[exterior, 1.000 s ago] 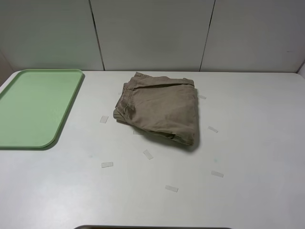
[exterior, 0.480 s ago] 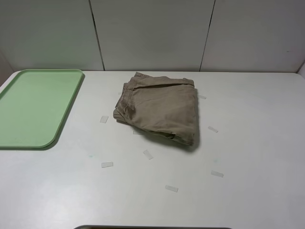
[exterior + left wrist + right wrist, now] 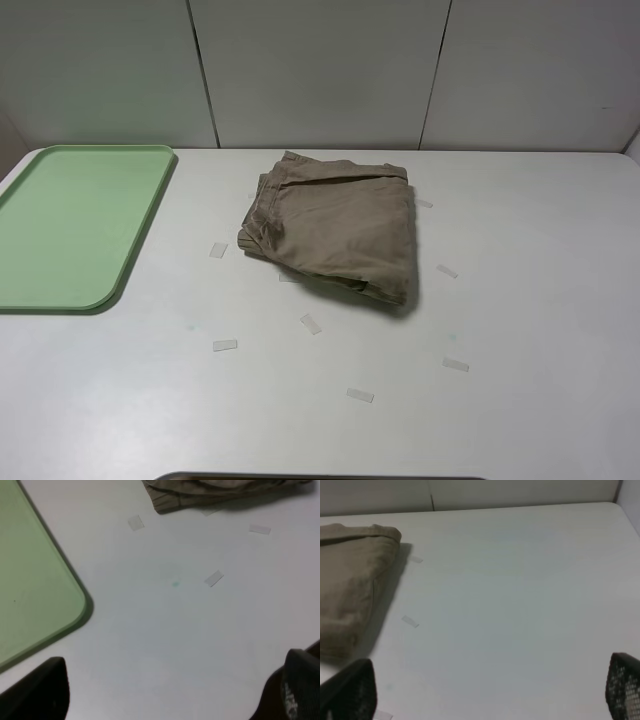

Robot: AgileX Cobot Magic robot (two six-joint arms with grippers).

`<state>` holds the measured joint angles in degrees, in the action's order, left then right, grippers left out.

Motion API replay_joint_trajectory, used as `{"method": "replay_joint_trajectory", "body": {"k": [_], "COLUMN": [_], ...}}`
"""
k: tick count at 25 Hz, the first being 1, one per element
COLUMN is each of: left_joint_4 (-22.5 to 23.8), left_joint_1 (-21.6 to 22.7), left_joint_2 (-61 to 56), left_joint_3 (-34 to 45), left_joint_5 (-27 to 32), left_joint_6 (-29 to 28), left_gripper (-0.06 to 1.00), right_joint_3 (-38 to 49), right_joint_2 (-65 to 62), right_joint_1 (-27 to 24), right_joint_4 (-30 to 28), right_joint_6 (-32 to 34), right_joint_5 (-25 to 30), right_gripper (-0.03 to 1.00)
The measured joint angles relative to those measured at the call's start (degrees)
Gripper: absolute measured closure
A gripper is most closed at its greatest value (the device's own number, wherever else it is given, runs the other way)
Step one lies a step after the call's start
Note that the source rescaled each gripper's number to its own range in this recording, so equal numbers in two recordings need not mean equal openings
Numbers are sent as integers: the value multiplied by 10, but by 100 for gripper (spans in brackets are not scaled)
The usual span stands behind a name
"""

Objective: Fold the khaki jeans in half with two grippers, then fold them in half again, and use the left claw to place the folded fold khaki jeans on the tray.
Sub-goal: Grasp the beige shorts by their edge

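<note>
The khaki jeans [image 3: 335, 230] lie folded into a compact bundle in the middle of the white table, with no arm over them in the exterior high view. The pale-green tray [image 3: 70, 220] sits empty at the far left. In the left wrist view my left gripper [image 3: 170, 695] hovers open above bare table between the tray's corner [image 3: 30, 580] and the jeans' edge [image 3: 220, 490]. The right wrist view shows my right gripper [image 3: 487, 690] open too, with nothing between its fingers, off to the right of the jeans [image 3: 350, 590].
Several small pale tape strips [image 3: 225, 345] are stuck on the table around the jeans. A wall of white panels [image 3: 320, 70] closes the back of the table. A dark edge [image 3: 320, 476] shows at the table's front.
</note>
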<state>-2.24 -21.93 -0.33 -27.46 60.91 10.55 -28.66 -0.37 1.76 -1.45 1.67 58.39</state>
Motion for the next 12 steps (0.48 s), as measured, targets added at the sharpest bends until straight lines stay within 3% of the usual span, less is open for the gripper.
{"method": "replay_joint_trajectory", "body": {"k": [12], "left_joint_4": [1], "left_joint_1": [0], "left_joint_2": [0], "left_joint_3": [0], "left_joint_5": [0], "left_joint_6": [0], "left_gripper": [11], "right_joint_3": [0], "right_joint_2": [0], "right_joint_1": [0], "right_joint_4": [3], "right_joint_6": [0], "right_joint_5": [0], "right_gripper": [-3]}}
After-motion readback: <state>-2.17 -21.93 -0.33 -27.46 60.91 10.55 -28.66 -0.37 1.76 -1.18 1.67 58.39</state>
